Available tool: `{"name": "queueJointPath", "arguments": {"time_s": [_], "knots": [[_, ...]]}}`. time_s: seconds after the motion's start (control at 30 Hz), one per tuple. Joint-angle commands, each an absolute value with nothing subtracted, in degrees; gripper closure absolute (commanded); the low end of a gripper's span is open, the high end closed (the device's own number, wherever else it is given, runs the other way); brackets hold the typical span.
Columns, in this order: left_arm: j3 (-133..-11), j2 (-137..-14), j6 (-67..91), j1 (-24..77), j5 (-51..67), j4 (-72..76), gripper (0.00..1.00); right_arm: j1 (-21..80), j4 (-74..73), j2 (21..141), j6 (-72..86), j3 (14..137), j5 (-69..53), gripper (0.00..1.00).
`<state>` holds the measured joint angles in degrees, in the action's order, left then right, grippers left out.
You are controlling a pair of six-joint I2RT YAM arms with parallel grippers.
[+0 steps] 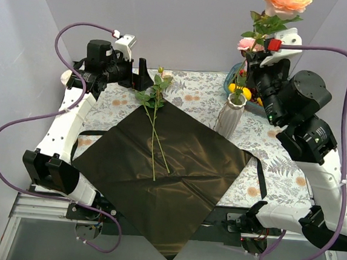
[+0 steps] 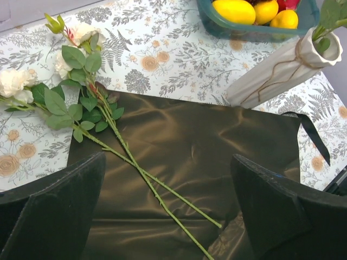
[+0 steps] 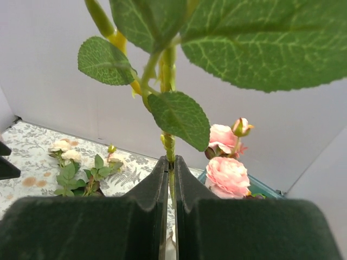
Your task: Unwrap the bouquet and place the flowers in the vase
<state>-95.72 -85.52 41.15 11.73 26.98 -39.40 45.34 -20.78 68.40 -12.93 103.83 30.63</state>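
The bouquet lies unwrapped: its black wrapping paper point(image 1: 175, 185) is spread flat on the table. Two flowers point(image 1: 154, 134) lie crossed on it, with cream blooms point(image 2: 13, 84) off its far edge. The white ribbed vase point(image 1: 230, 115) stands right of the paper and holds a pink rose point(image 1: 248, 44). My right gripper point(image 1: 252, 63) is above the vase, shut on the upright green stem point(image 3: 169, 142) of a peach rose point(image 1: 289, 1). My left gripper point(image 1: 139, 74) hovers at the back left, open and holding nothing, with the crossed stems point(image 2: 143, 176) between its fingers in the left wrist view.
A teal tray point(image 2: 238, 31) with yellow and red fruit sits behind the vase point(image 2: 271, 76). A black ribbon point(image 2: 314, 135) lies by the paper's right corner. The paper's near corner hangs over the table's front edge. Grey walls close in the back and sides.
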Motion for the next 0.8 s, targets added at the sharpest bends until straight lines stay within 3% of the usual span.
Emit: {"name": "queueJointPath", "arguments": {"time_s": [0.0,0.77], "knots": [[-95.3,-82.1,40.1,11.3,28.7,-38.5,0.02,45.1,-20.7,65.0,-12.9,102.5,34.3,0.99],[-94.9,-81.2,40.4,11.3,29.7,-37.7,0.02,42.6,-13.4,61.3,-13.4,88.2,36.1,0.99]]}}
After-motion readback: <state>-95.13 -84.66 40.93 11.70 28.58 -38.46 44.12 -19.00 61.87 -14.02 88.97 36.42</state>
